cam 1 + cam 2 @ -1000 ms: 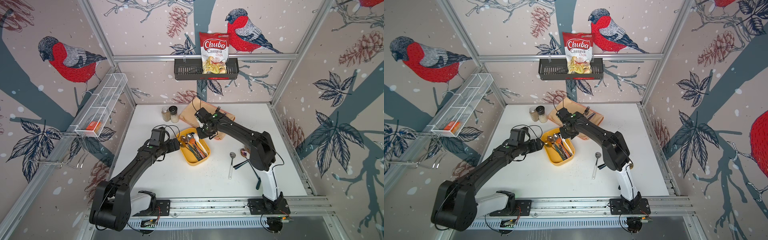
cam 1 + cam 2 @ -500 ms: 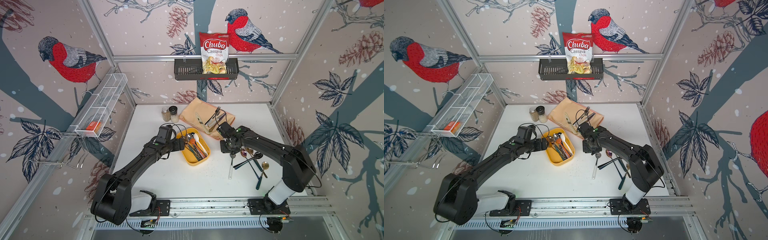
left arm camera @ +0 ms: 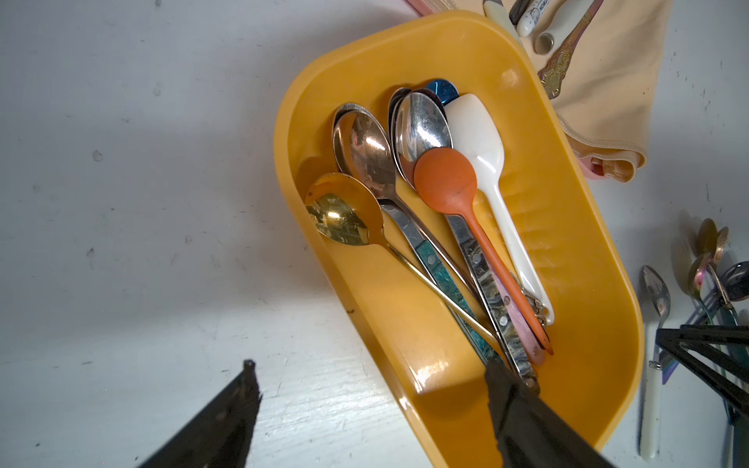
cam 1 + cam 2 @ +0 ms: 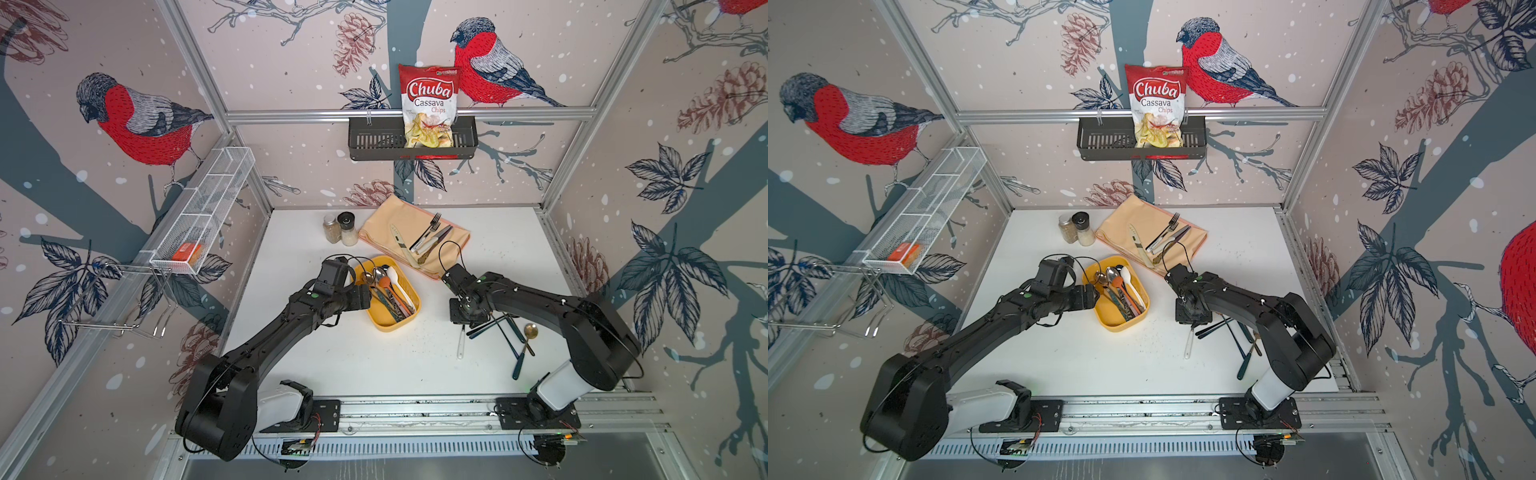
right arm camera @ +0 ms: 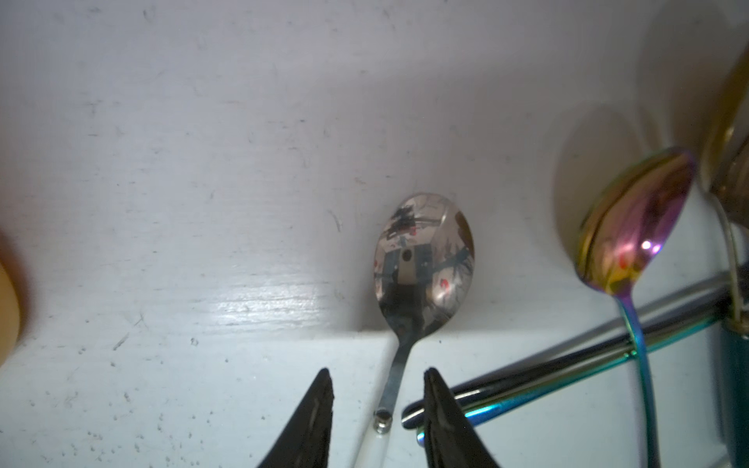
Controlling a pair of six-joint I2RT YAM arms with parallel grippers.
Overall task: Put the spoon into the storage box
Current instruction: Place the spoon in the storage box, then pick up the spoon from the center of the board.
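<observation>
The storage box (image 4: 384,322) (image 4: 1115,319) (image 3: 587,227) is a yellow tray at mid table with several spoons lying in it. A spoon (image 4: 460,343) (image 4: 1188,345) (image 5: 423,263) (image 3: 656,291) with a silver bowl and white handle lies on the table to its right. My right gripper (image 5: 379,372) (image 4: 463,318) is low over that spoon's neck, open, one finger on each side with gaps showing. My left gripper (image 3: 371,364) (image 4: 365,297) is open astride the box's near wall: one finger sits over the bare table, the other inside by the spoon handles, and it holds nothing.
More loose spoons (image 4: 511,332) (image 5: 632,227) lie crossed just right of the right gripper. A beige cloth (image 4: 386,224) with a fork and knives and two shakers (image 4: 340,228) sit behind the box. On the walls hang a black shelf basket (image 4: 374,139) and a white wire-mesh basket (image 4: 203,212).
My right arm swung from above the box to the right and came down over the white-handled spoon. My left arm shifted slightly along the box's left side.
</observation>
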